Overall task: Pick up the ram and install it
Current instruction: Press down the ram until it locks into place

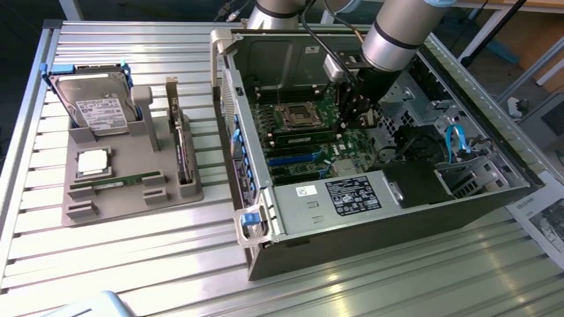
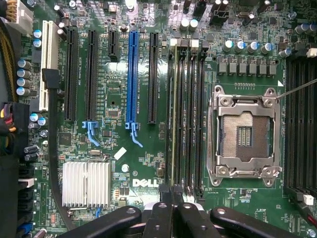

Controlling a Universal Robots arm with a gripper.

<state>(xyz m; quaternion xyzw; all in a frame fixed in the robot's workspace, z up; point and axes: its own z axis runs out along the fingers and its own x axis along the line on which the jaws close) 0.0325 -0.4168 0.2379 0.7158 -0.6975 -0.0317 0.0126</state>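
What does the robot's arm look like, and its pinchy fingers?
The arm is a thick, round, silver-grey tube with a black ring around it, turning black lower down where it dips into the computer case. Black cables loop beside it. In the wrist view, the gripper is all black, with rounded bars joined by shiny screws and two slim fingers.

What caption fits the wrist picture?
Shut gripper above a motherboard, with a ram stick seated in its slot.
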